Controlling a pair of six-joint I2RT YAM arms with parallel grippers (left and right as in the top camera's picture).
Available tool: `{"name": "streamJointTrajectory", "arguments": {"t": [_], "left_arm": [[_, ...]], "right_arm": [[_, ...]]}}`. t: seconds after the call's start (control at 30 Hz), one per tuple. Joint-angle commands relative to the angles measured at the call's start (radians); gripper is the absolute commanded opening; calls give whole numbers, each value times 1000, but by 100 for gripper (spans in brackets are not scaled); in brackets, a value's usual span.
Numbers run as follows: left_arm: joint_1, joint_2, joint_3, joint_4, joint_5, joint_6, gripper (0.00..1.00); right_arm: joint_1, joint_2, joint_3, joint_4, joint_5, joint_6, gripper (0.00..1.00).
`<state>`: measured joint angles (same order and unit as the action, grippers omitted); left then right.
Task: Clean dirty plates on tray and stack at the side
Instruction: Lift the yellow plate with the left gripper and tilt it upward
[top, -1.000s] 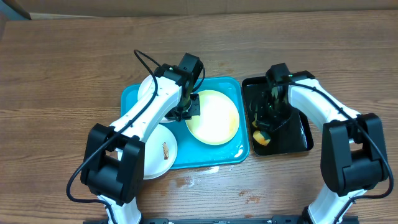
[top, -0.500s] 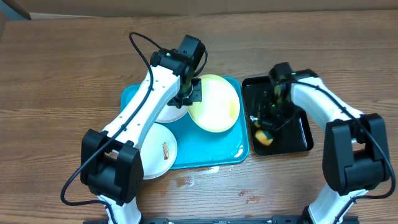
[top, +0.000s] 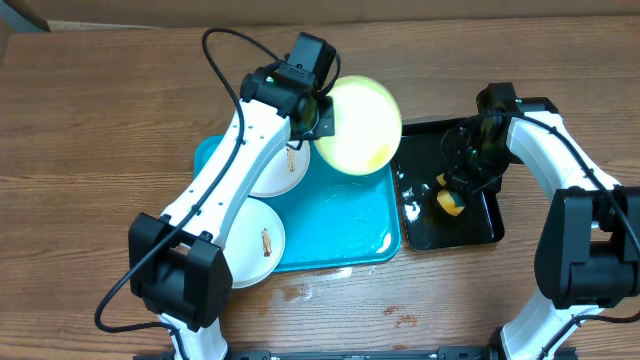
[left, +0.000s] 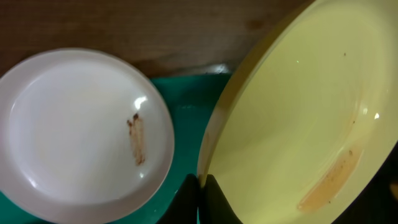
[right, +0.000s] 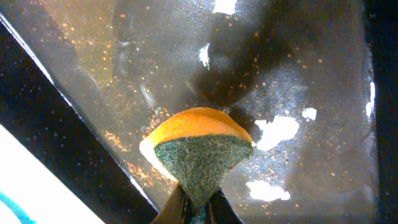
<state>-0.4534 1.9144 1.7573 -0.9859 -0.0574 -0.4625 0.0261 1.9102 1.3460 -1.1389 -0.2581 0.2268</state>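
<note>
The table (top: 100, 120) is grainy matt wood, turquoise tray (top: 340, 220) looks like smooth plastic, black tray (top: 472, 226) is super glossy, yellow-green plate (top: 365, 125) and white plate (left: 74, 130) are both smooth and shiny, and the orange sponge (right: 199, 146) has a rough green scrubby face.

My table (top: 90, 110) is brown wood with long dark lines; a tan strip (top: 400, 8) runs along its far edge.

Left arm (top: 236, 165) and right arm (top: 550, 160) are the same build: smooth white link shells, chunky black joint housings at base and elbow, black wrist modules. A thin black cable (top: 204, 48) loops off the left arm's wrist. Left gripper (left: 200, 186) and right gripper (right: 196, 202) have narrow dark fingers.
</note>
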Motion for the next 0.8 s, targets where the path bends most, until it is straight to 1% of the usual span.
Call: {"name": "streamJointTrajectory", "arguments": {"t": [0.0, 0.13, 0.2, 0.3, 0.37, 0.47, 0.6, 0.7, 0.77], "left_arm": [[-48, -5, 32, 56, -5, 20, 4], [-99, -5, 32, 152, -35, 40, 4], [-122, -5, 32, 187, -92, 40, 4], [-151, -5, 32, 238, -185, 41, 4], [-167, -5, 32, 272, -218, 50, 4], [-190, -5, 32, 327, -250, 107, 4], [-230, -5, 32, 386, -374, 166, 4], [-260, -5, 32, 417, -467, 214, 4], [-279, -5, 32, 436, -495, 255, 4]], "right_arm": [[-2, -24, 19, 2, -4, -14, 4], [-2, -24, 15, 0, -4, -15, 5], [-2, -24, 15, -9, 4, -19, 6], [-4, -24, 15, -24, 68, -18, 9], [-10, -24, 15, -27, 75, -18, 15], [-26, -24, 15, -31, 76, -18, 18], [-58, -24, 15, -29, 76, -19, 21], [-82, -24, 15, -23, 75, -19, 27], [-95, -24, 15, -16, 74, -18, 28]]}}
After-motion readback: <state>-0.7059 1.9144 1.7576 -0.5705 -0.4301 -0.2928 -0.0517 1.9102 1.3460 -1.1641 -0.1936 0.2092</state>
